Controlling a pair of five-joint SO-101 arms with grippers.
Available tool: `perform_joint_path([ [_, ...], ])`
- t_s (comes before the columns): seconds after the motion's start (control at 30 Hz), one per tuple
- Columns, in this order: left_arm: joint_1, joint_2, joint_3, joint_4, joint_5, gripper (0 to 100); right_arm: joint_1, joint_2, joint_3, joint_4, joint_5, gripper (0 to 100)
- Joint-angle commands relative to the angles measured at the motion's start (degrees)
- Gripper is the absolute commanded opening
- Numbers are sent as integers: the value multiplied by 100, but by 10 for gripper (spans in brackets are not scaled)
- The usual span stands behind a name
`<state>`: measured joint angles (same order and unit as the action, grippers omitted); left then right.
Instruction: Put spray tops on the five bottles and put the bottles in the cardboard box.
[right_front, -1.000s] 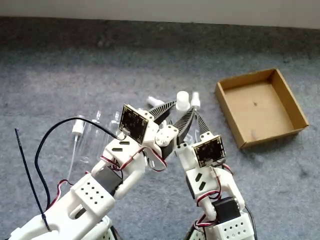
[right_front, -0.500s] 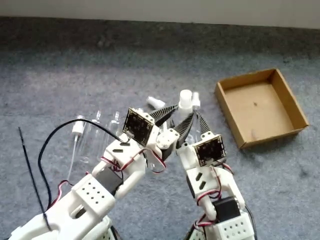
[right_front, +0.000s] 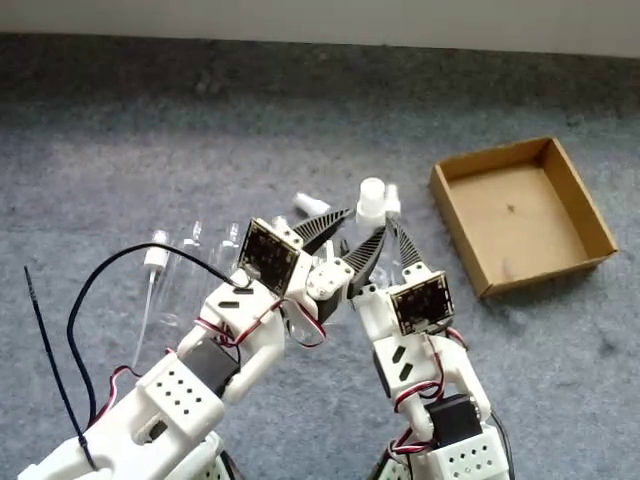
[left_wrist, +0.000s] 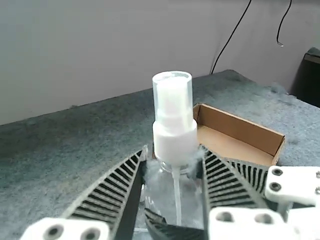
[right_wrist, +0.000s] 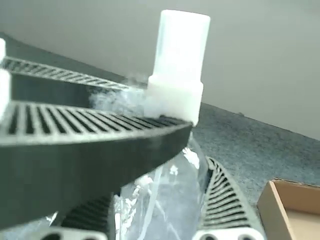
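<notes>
Centrally: bottle (left_wrist: 165, 197), spray top (left_wrist: 173, 125) fitted; left gripper (left_wrist: 175, 156) part open around its neck, right gripper (right_wrist: 170, 195) closed round body.

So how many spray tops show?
4 spray tops: one on the held bottle, one beside it, one lying nearby, one with its tube by the clear bottles. Arms may hide others.

— How are the two arms set?

— Side by side, both stretched forward. The left arm (right_front: 200, 370) slants in toward the right arm (right_front: 420, 365), so the wrists sit near each other.

— And the grippers?

— The left gripper (left_wrist: 172, 167) is part open, with a ribbed finger on each side of a bottle (left_wrist: 162, 195) at its neck. The right gripper (right_wrist: 160, 200) clasps the same bottle lower, around its body. One finger of the left gripper crosses close before the right wrist.
</notes>
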<state>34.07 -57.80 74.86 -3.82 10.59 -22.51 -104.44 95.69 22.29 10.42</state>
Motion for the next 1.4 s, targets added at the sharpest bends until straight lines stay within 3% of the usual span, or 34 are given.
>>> perform_joint_path([
  [0.0,-101,-1112,-48,853,-44,120,224,-84,866,-31,9,38],
  [0.47,-462,-3688,-48,3947,-53,114,259,-84,892,-4,9,38],
  [0.63,-1112,-4435,-48,4730,-70,4,259,-84,875,-4,9,38],
  [1.13,-3424,-4708,-400,5899,-79,6,312,-84,848,4,44,35],
  [1.37,-4171,-4708,-101,6286,-62,6,1182,-84,242,4,18,35],
])
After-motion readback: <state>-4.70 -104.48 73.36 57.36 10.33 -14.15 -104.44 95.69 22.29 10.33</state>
